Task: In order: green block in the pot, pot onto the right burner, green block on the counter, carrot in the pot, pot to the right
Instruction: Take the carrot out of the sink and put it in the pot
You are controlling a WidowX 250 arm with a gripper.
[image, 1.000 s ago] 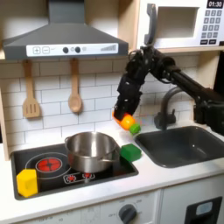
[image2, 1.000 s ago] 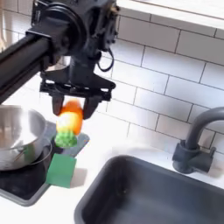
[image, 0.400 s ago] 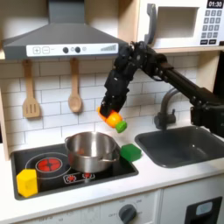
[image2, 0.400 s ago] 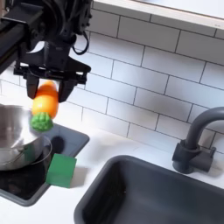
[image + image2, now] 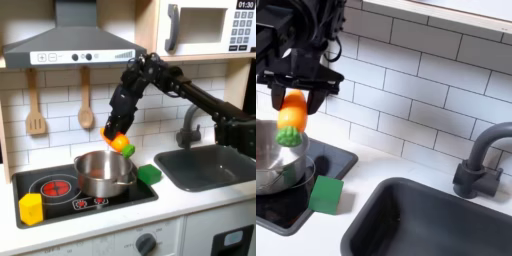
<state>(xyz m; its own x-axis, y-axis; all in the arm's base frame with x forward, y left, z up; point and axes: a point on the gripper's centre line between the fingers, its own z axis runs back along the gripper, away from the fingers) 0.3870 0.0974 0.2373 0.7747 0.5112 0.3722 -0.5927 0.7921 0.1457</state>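
My gripper point(image 5: 117, 139) point(image 5: 293, 108) is shut on the orange carrot point(image 5: 119, 143) point(image 5: 292, 113), whose green leafy end hangs down. It holds the carrot in the air just above the right rim of the silver pot point(image 5: 103, 172) point(image 5: 274, 150). The pot stands on the right burner of the black stovetop point(image 5: 70, 196). The green block point(image 5: 149, 174) point(image 5: 325, 194) rests at the stovetop's right corner, beside the pot and next to the pale counter point(image 5: 185, 197) point(image 5: 366, 189). To the right in both exterior views lies the dark grey sink point(image 5: 207, 165) point(image 5: 446, 221).
A yellow block point(image 5: 31, 208) sits at the stovetop's front left corner in the first exterior view. A dark curved faucet point(image 5: 190, 122) point(image 5: 484, 160) rises behind the sink. A spatula and a wooden spoon point(image 5: 85, 100) hang on the tiled wall under the hood. A microwave point(image 5: 210, 27) sits upper right.
The gripper has carried the carrot leftward in both exterior views, from over the green block to just above the pot's right rim. Pot and green block have stayed put.
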